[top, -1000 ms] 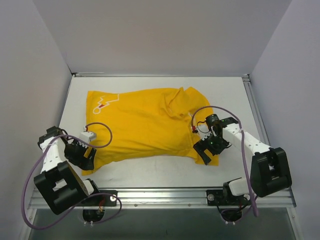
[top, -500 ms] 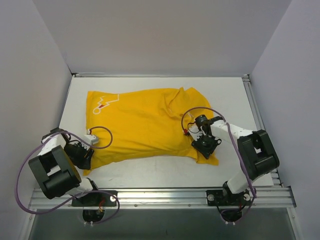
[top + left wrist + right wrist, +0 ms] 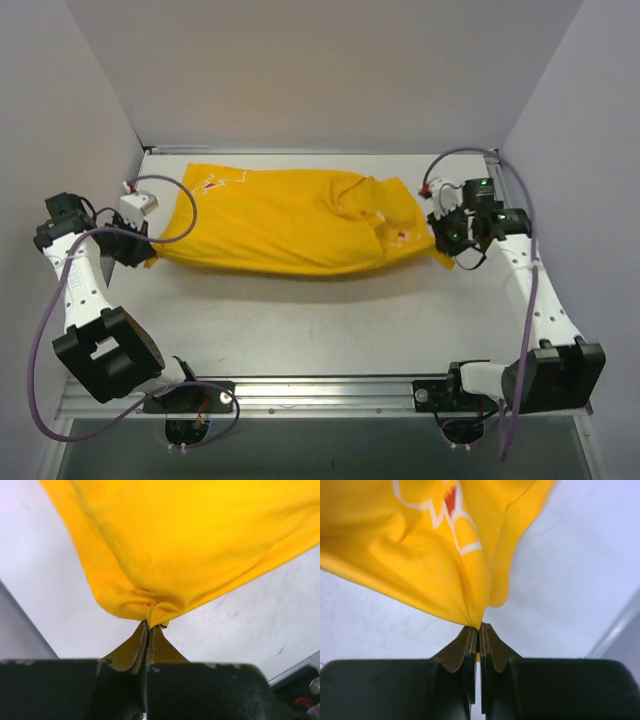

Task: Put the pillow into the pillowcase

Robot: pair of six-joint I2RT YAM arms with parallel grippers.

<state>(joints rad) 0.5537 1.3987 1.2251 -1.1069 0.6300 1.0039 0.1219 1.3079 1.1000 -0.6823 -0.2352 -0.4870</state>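
Observation:
The bright yellow pillowcase [image 3: 290,220] hangs stretched across the back half of the table, sagging in the middle. My left gripper [image 3: 146,255] is shut on its left corner, where the cloth [image 3: 200,545] bunches into the pinched jaws of that gripper [image 3: 149,625]. My right gripper [image 3: 444,248] is shut on the right corner. In the right wrist view the yellow fabric [image 3: 420,560], with a white-outlined red mark, runs down into the closed right gripper [image 3: 480,626]. No white pillow shows; it is hidden or out of view.
White table [image 3: 320,320] with an aluminium rail [image 3: 330,388] along the near edge. Grey walls enclose the left, back and right sides. Purple cables loop from both arms.
Both grippers closed on the pillowcase's near corners, then rose and moved back and outward. The cloth went from lying flat to being stretched between them.

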